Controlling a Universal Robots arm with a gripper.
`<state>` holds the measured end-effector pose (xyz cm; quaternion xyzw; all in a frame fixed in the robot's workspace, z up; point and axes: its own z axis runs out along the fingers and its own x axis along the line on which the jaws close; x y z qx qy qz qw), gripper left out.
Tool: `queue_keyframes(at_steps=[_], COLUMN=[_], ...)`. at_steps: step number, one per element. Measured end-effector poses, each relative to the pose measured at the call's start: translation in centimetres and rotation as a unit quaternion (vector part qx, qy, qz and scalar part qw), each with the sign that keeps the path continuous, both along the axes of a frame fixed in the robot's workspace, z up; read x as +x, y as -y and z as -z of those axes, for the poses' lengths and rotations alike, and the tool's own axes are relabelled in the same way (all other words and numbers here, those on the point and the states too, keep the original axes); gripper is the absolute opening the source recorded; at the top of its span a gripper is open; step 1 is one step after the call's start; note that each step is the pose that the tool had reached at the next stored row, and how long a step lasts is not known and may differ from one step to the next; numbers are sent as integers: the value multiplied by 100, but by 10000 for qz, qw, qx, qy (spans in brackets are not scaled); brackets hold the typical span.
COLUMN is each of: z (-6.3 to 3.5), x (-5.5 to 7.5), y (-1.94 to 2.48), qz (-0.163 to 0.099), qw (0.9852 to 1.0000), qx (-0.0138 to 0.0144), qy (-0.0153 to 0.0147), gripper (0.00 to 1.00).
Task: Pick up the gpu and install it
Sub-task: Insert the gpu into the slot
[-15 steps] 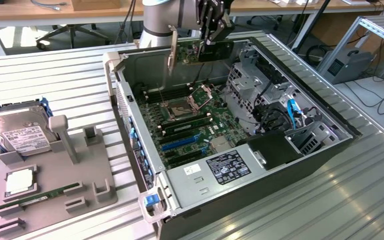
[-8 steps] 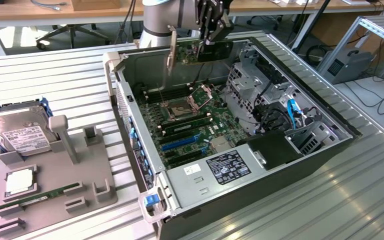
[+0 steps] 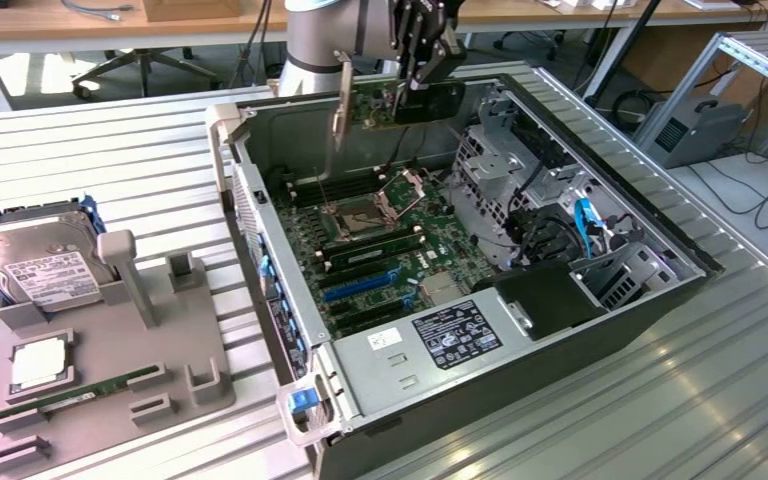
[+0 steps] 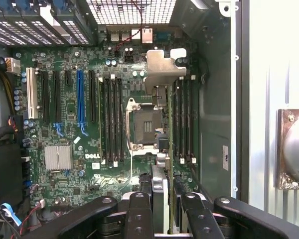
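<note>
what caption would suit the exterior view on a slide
Robot gripper holds the gpu above the open computer case and its motherboard.

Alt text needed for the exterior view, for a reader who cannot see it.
The end effector holds the gpu on edge above an open computer case, over its motherboard. On the exterior view's left, a grey fixture carries a hard drive and a RAM stick.

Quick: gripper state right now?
Gripper: jaws closed on the gpu, holding it in the air above the open computer case.
</note>
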<state>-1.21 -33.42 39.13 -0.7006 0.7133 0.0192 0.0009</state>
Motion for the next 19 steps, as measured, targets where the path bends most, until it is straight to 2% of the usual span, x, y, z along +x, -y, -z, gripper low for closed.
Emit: queue_keyframes(at_steps=[3, 12, 19], z=[0, 1, 1], x=[-23, -23, -23], y=[0, 7, 8], qz=[0, 0, 0], qw=[10000, 10000, 10000], qx=[0, -25, -79], qy=[0, 0, 0], gripper=[27, 27, 27])
